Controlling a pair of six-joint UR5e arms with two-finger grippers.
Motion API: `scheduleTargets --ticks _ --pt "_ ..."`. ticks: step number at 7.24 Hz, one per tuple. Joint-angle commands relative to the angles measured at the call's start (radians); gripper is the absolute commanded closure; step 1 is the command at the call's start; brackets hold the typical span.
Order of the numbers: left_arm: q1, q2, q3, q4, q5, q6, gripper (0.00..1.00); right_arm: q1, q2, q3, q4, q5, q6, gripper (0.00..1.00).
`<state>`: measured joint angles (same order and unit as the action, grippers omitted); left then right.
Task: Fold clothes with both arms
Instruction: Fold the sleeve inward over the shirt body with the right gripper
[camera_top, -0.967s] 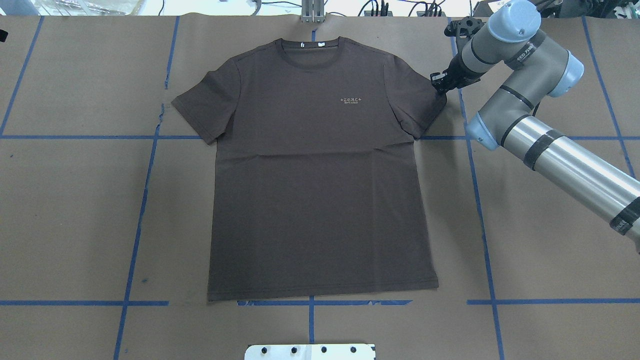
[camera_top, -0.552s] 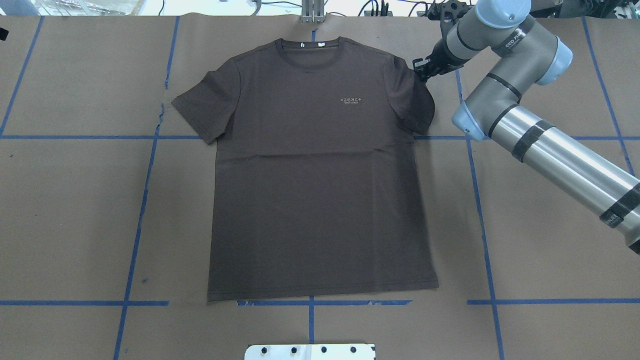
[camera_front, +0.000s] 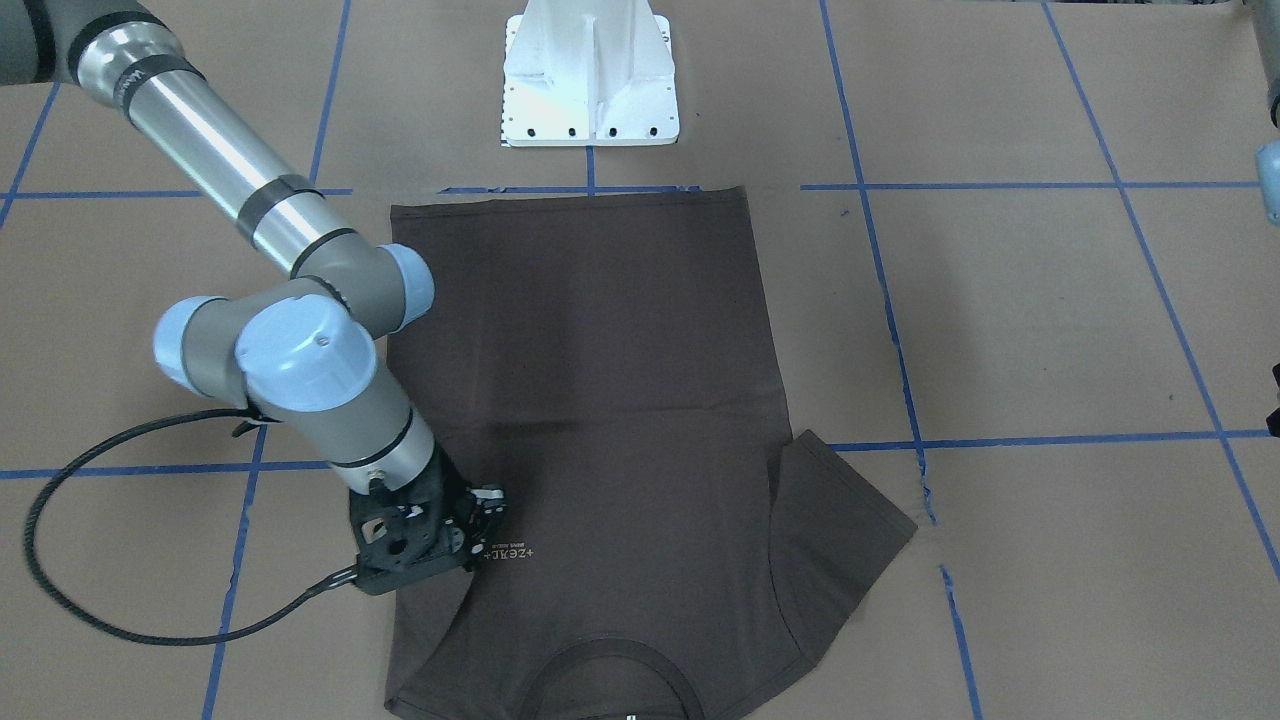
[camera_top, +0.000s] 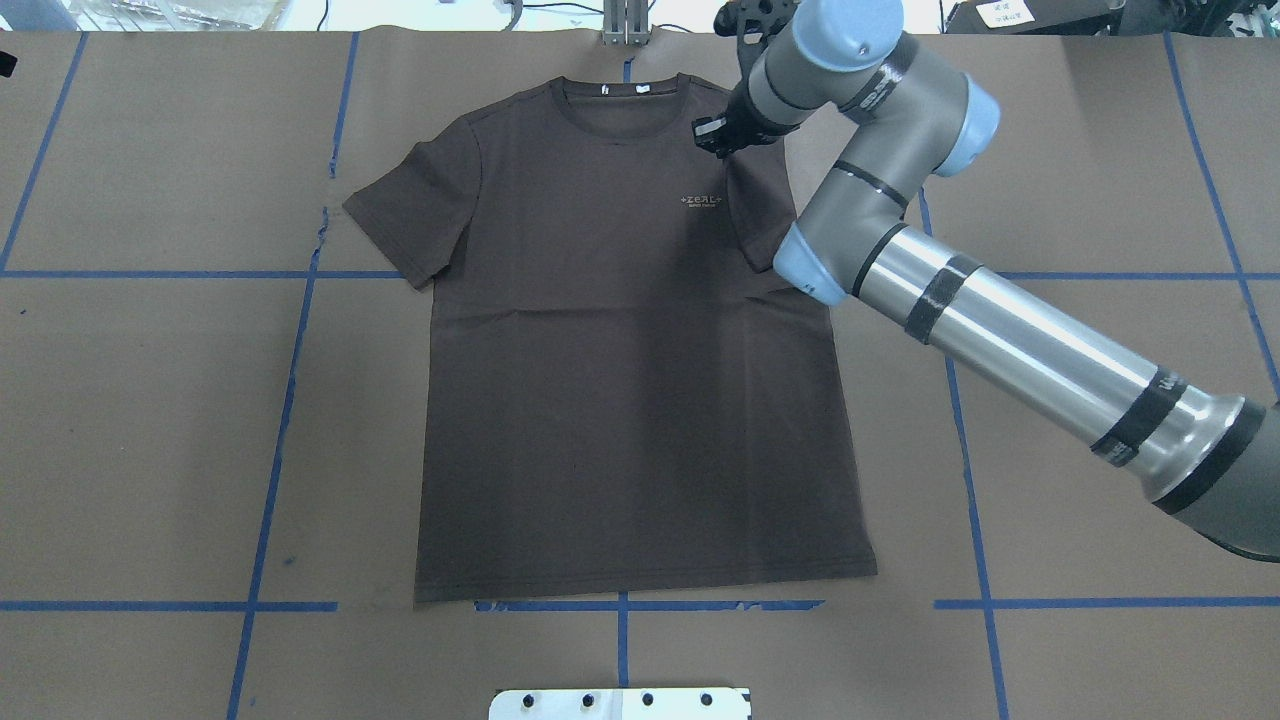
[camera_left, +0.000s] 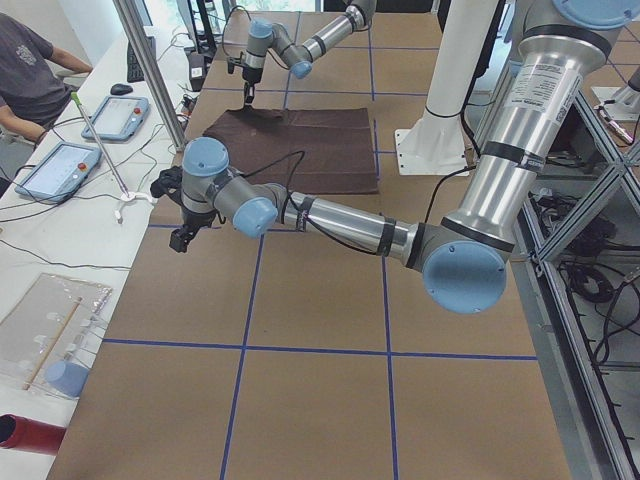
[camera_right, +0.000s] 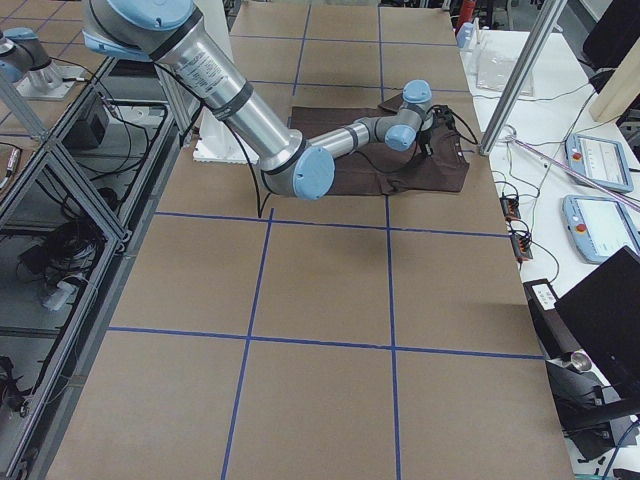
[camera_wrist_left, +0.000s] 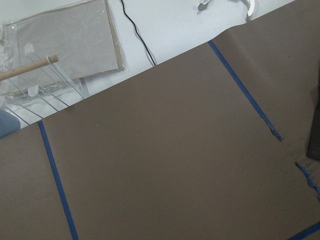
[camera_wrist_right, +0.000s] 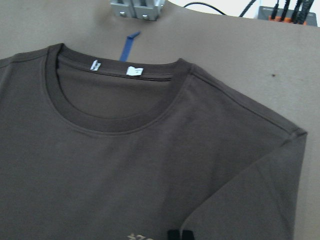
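Right pincer (camera_top: 712, 140) clamps the T-shirt (camera_top: 620, 400) sleeve (camera_wrist_right: 252, 197); pull too far and you'll bunch it over the logo (camera_top: 702, 202).

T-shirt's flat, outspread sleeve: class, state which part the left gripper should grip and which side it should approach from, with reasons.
I would pinch the sleeve at its cuff hem, coming down from the robot's left. The sleeve lies flat and points outward from the T-shirt, so the cuff is its free outer edge, and the left gripper is on that side.
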<state>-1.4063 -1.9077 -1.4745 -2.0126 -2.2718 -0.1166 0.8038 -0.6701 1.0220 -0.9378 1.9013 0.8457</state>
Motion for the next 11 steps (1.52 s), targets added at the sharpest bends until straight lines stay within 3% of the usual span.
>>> scheduleTargets --ticks 1,2,4,6,8,9,11 --pt "0.0 -0.005 -0.001 -0.006 0.0 -0.024 0.0 -0.037 0.015 -0.003 -0.006 -0.054 0.019 0.48" --pt "0.001 -0.01 -0.001 -0.011 -0.003 -0.053 0.0 -0.037 0.012 -0.003 -0.004 -0.053 0.019 0.0" --pt "0.016 -0.03 0.006 -0.012 0.001 -0.168 0.0 -0.023 0.013 0.001 -0.033 -0.038 0.035 0.0" --pt "0.166 -0.068 0.0 -0.081 0.056 -0.425 0.0 0.062 -0.002 0.097 -0.28 0.142 0.026 0.0" --pt "0.321 -0.067 -0.004 -0.233 0.218 -0.759 0.0 0.191 -0.142 0.307 -0.456 0.344 -0.044 0.0" --pt "0.404 -0.068 -0.001 -0.251 0.341 -0.86 0.0 0.24 -0.179 0.337 -0.508 0.404 -0.192 0.0" --pt "0.531 -0.089 0.063 -0.321 0.542 -0.987 0.0 0.262 -0.215 0.409 -0.587 0.43 -0.306 0.0"
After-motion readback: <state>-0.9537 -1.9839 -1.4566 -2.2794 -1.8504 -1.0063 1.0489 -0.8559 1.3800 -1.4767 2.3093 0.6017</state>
